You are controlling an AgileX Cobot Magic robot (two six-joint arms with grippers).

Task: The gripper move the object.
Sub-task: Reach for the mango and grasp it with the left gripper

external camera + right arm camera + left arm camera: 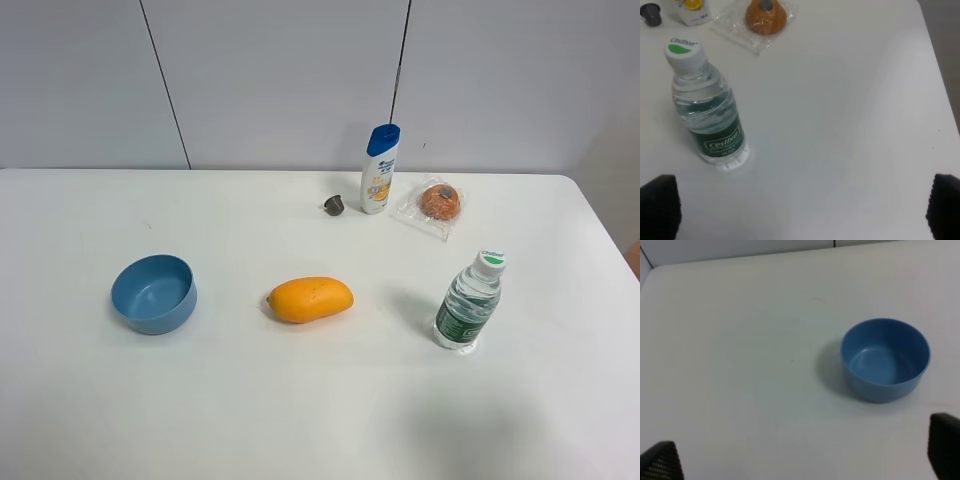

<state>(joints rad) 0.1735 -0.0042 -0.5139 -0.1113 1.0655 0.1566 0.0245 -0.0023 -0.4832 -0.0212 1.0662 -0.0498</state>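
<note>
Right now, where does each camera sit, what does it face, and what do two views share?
Exterior high: above, looking down at table, mango, bowl, bottle; no robot.
Left wrist: on left arm, facing bowl; left gripper tips show.
Right wrist: on right arm, facing bottle, snack; right gripper tips show.
Shared: bowl, exterior and left wrist.

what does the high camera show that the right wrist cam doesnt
Only the exterior high view: the mango lying mid-table, and the blue bowl left of it in that view, upright and empty.

Only the right wrist view: the right pincer, its two black tips at the frame edges, wide apart and holding nothing.

Both: the upright water bottle, the wrapped snack, the shampoo bottle (only its base in the wrist view), the small dark object beside it, and the white table.
</note>
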